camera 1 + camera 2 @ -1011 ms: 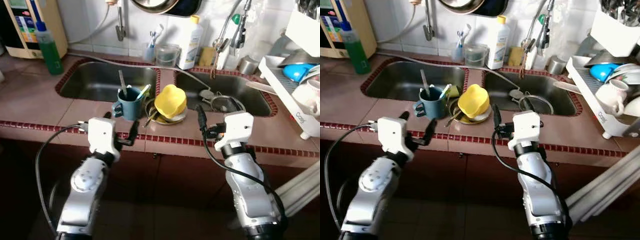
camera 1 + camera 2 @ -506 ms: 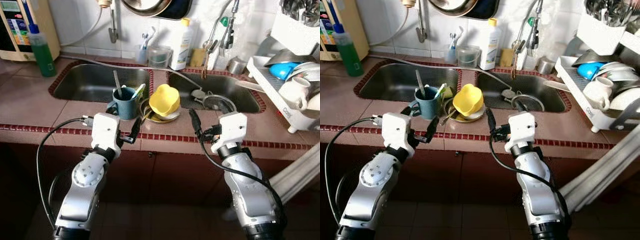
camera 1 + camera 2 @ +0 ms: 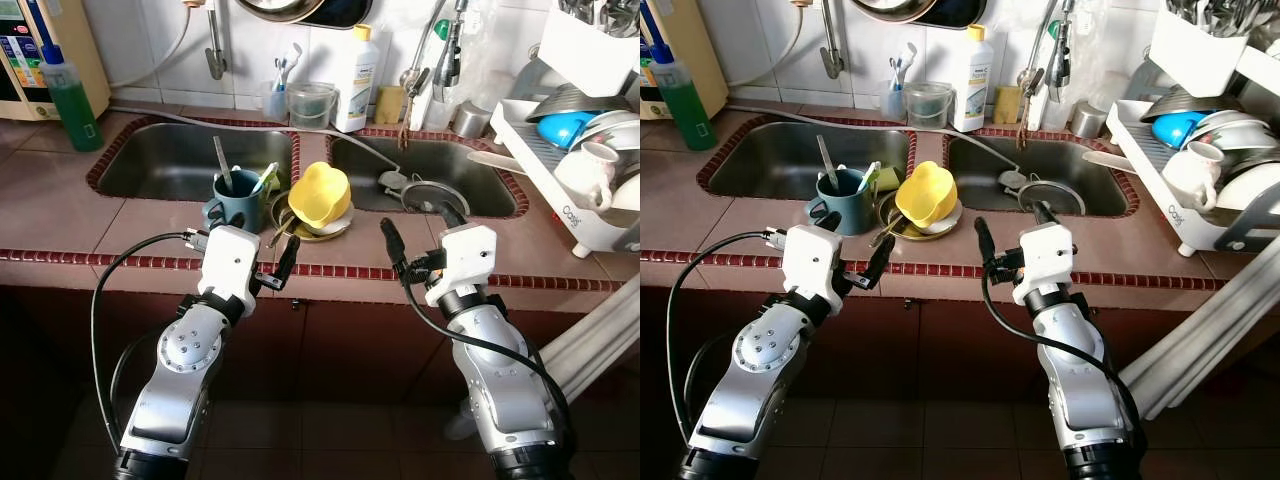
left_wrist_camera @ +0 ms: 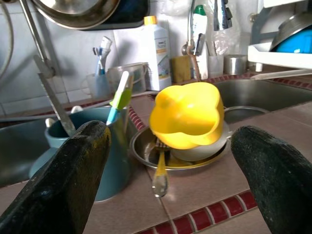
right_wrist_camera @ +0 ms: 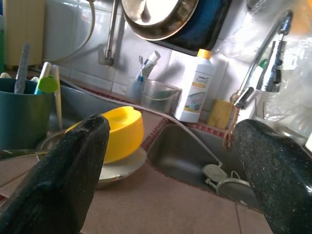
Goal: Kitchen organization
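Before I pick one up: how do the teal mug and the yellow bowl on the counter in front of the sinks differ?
The teal mug stands upright, mouth up; the yellow bowl is tipped on its side. The mug sits straight on the tiled counter, while the bowl rests on a stack of plates. The mug holds utensils; nothing can be seen inside the bowl. The mug has a side handle, the bowl none. Both sit on the strip in front of the two sinks, ahead of the open left gripper.

We have two silver arms with rounded, segmented metal shells; our left arm (image 3: 180,375) shows a round joint cap ringed with small screws. Each wrist carries a boxy white housing, ahead of which sit two long black fingers with a grainy surface (image 4: 73,180). Black cables loop from both housings down along our left and right arm (image 3: 505,385).
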You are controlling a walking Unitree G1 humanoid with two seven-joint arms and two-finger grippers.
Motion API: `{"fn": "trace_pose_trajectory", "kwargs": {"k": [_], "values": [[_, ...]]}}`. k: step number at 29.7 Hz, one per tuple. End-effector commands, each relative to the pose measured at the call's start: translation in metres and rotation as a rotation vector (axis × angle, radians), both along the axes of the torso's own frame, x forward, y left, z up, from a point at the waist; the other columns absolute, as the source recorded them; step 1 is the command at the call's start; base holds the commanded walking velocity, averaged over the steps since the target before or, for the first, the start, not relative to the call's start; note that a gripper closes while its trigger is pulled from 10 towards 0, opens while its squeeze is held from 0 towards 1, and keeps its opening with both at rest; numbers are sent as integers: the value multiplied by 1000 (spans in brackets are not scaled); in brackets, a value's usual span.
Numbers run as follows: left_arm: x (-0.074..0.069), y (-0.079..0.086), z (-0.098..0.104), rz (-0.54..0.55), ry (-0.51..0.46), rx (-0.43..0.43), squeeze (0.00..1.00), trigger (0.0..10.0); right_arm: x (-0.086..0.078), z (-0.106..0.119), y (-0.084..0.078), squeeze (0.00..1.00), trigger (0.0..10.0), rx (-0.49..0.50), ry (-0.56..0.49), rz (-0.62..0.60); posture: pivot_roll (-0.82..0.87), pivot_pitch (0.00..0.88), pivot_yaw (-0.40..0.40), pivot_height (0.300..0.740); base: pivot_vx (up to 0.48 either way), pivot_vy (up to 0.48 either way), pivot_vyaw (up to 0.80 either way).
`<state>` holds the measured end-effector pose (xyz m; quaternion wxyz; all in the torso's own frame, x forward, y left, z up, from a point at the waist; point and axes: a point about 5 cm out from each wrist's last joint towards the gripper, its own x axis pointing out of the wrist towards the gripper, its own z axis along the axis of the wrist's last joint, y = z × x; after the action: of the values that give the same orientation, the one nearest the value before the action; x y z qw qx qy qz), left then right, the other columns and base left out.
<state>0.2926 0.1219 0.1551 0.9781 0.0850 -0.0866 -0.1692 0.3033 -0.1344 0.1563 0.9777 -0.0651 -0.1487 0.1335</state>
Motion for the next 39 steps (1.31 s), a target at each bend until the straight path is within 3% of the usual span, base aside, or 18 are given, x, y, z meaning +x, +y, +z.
{"fn": "trace_pose_trajectory", "kwargs": {"k": [1, 4, 14, 25, 39], "values": [[0, -3, 5, -18, -20, -1, 0, 10000, 0, 0, -1, 0, 10000, -8, 0, -5, -126, 0, -46, 740, 0, -296, 0], [0, -5, 5, -23, -9, -55, 0, 10000, 0, 0, -2, 0, 10000, -9, -1, -7, -130, 0, -45, 740, 0, 0, 0], [2, -8, 6, -31, -22, -29, 0, 10000, -1, -2, -4, 0, 10000, -12, 6, -25, -133, 0, -43, 740, 0, 0, 0], [13, -20, 9, -67, -38, -23, 0, 10000, 4, 1, 2, 0, 10000, -3, 3, -5, -131, 0, -44, 740, 0, 0, 0], [5, -10, 0, -69, -51, -24, 0, 10000, -6, -8, 0, 0, 10000, -7, -4, 42, -141, 0, -47, 740, 0, 0, 0]]}}
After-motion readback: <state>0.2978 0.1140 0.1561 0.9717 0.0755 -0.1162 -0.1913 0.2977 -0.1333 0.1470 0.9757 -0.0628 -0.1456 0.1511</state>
